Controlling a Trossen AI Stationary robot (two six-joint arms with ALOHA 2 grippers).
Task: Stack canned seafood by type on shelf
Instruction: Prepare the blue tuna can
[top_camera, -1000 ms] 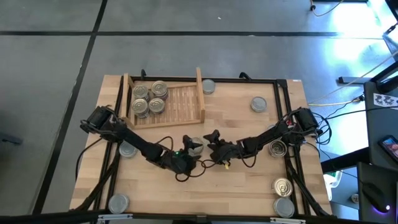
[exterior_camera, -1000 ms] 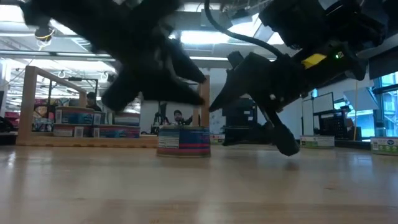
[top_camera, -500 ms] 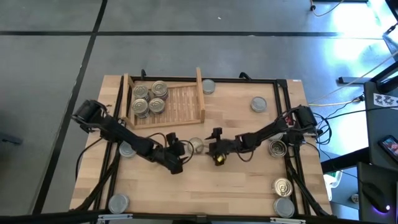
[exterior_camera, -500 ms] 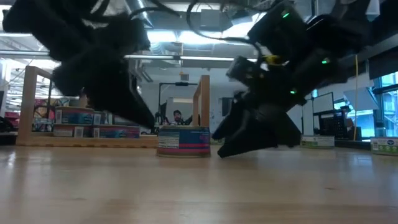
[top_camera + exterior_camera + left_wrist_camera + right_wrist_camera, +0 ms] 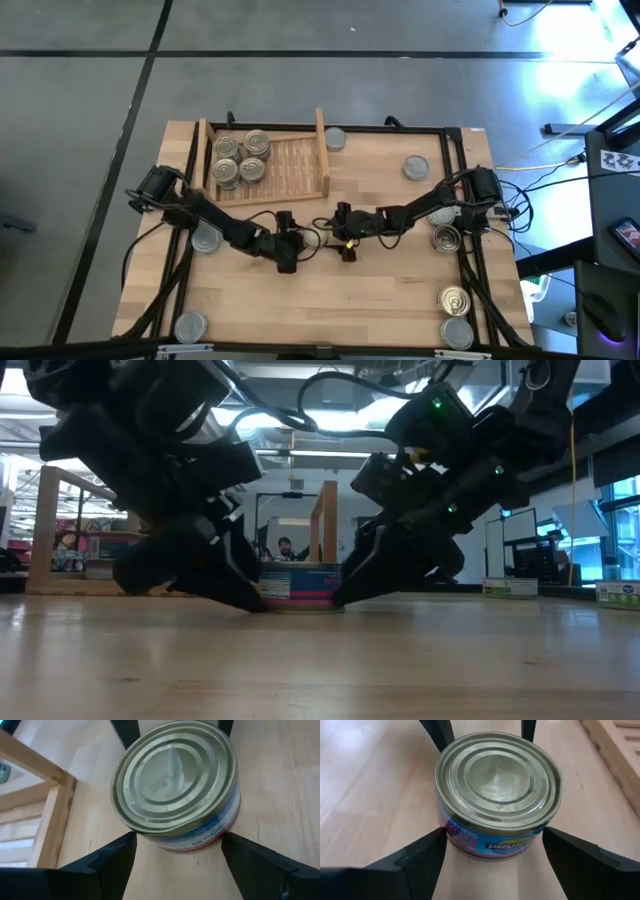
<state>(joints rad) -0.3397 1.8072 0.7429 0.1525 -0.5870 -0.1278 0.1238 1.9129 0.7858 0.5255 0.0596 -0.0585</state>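
One tin point(image 5: 316, 234) with a plain dull grey top and a blue-and-red label stands upright on the table's middle. Both arms are low at it. My left gripper point(image 5: 303, 241) comes slanting down from the table's left, and my right gripper point(image 5: 328, 237) comes slanting down from the right. Each is open, with one finger on either side of the tin's wall, as the left wrist view point(image 5: 179, 840) and the right wrist view point(image 5: 494, 834) show. The shelf point(image 5: 300, 165) stands at the far left, with several tins point(image 5: 240, 158) in its left part. My left gripper has its fingertips point(image 5: 131, 839) right beside the tin's lower side wall point(image 5: 200, 837), slanting down from the table's left; I cannot tell whether they touch. My right gripper has its fingertips point(image 5: 441, 834) beside the same tin's wall point(image 5: 490, 842), slanting down from the right; touching or not, I cannot tell. The tin stands flat on the table.
Loose tins lie about: one point(image 5: 335, 138) by the shelf's right board, one point(image 5: 415, 167) far right, four point(image 5: 445, 238) point(image 5: 455, 300) point(image 5: 457, 333) along the right side, two point(image 5: 205, 240) point(image 5: 190, 325) on the left. Cables trail near both arms.
Both grippers have come down to the tabletop and closed in on the middle tin from its two sides, the left one from the left, the right one from the right and slightly toward the far edge. The tin has stayed where it was.
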